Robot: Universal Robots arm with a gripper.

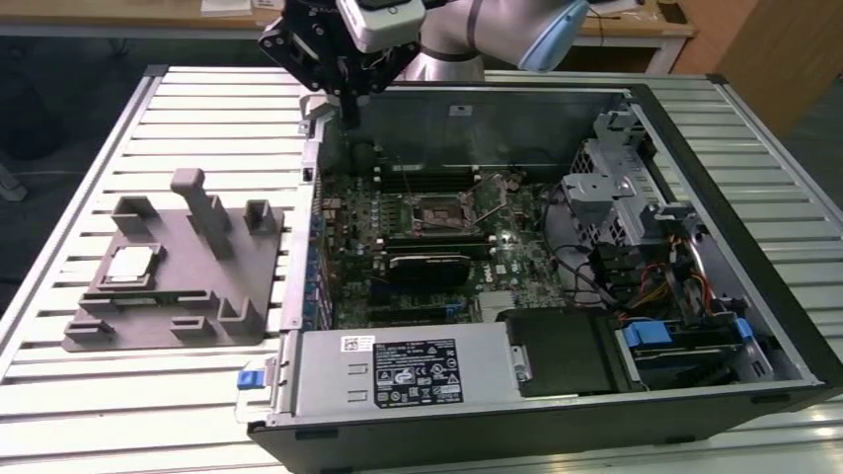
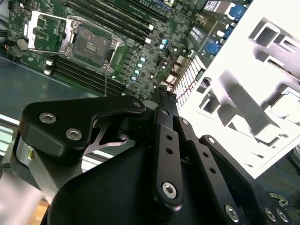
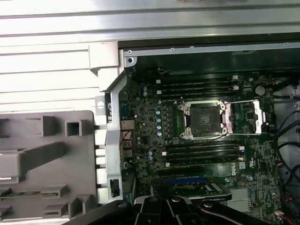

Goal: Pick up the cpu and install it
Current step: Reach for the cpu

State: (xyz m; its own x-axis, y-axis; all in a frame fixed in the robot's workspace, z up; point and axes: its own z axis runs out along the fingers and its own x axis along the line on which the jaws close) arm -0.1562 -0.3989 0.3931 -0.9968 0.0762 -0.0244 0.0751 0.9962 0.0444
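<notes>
The hand [image 1: 350,117] hangs at the top of the exterior view, left of centre, its dark fingers [image 2: 161,101] drawn together into one narrow point and gripping nothing; the tips point down at the upper left corner of the open computer case [image 1: 527,89], and whether they touch its edge I cannot tell. Below the hand, inside the case, lies the green motherboard [image 1: 395,247]; its processor socket [image 3: 204,119] stands open in the first wrist view, the metal frame swung aside and the seat bare. A silver power supply [image 1: 395,370] with a black label fills the case's lower front. The cpu [image 1: 132,265] is well apart from the hand, towards the exterior view's left; it rests flat, pale top up, in a recess of the grey fixture [image 1: 145,331], among upright blocks. Case and fixture sit side by side on a desk [image 1: 197,109] of pale metal slats. Beyond the desk, dark floor [image 1: 39,128] shows at the upper left and a wooden panel [image 1: 777,49] at the upper right.
</notes>
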